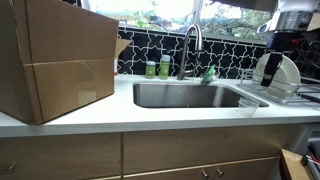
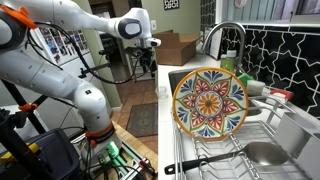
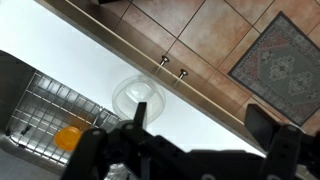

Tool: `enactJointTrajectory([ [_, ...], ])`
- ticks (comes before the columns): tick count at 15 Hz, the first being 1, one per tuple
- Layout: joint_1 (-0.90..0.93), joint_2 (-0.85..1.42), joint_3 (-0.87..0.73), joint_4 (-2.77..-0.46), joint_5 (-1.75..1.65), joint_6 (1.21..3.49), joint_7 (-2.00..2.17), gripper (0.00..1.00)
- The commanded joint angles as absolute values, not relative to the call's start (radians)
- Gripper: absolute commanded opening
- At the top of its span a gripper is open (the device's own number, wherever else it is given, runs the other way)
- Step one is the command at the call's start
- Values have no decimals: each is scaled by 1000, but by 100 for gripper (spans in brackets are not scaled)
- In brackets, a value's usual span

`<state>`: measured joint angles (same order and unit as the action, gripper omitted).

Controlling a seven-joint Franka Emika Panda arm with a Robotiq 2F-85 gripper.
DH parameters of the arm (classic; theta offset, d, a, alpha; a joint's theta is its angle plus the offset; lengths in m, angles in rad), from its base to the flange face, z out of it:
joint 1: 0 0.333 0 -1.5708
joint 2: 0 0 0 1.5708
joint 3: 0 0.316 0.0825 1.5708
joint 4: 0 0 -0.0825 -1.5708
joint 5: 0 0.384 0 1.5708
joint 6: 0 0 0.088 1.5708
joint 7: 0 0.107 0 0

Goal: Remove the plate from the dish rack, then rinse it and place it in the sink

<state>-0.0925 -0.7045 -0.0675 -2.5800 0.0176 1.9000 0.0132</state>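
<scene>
The plate [image 1: 276,71] stands upright in the dish rack [image 1: 290,92] on the counter beside the sink [image 1: 185,96]. It looks pale whitish from the back. Its face [image 2: 209,101] carries a colourful pattern in an exterior view, with the rack's wires [image 2: 225,160] below it. My gripper [image 1: 292,28] hangs above the counter's front edge, apart from the rack and plate; it also shows in an exterior view [image 2: 147,52]. In the wrist view the gripper [image 3: 200,122] is open and empty over the white counter edge, with the sink [image 3: 45,108] to its left.
A clear plastic cup [image 1: 247,106] [image 3: 138,96] stands on the counter's front edge by the rack. A large cardboard box [image 1: 55,60] fills the counter on the far side of the sink. The arched faucet [image 1: 192,45] and green bottles [image 1: 157,68] stand behind the sink. A metal utensil [image 2: 262,152] lies in the rack.
</scene>
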Motion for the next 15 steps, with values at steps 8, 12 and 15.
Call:
enactJointTrajectory([
  [8,-77,-703,-50,-2572,17,1898,22,100],
  [12,-190,-719,-40,-2564,-220,1864,55,100],
  [15,-267,-754,-50,-2536,-398,1787,52,100],
])
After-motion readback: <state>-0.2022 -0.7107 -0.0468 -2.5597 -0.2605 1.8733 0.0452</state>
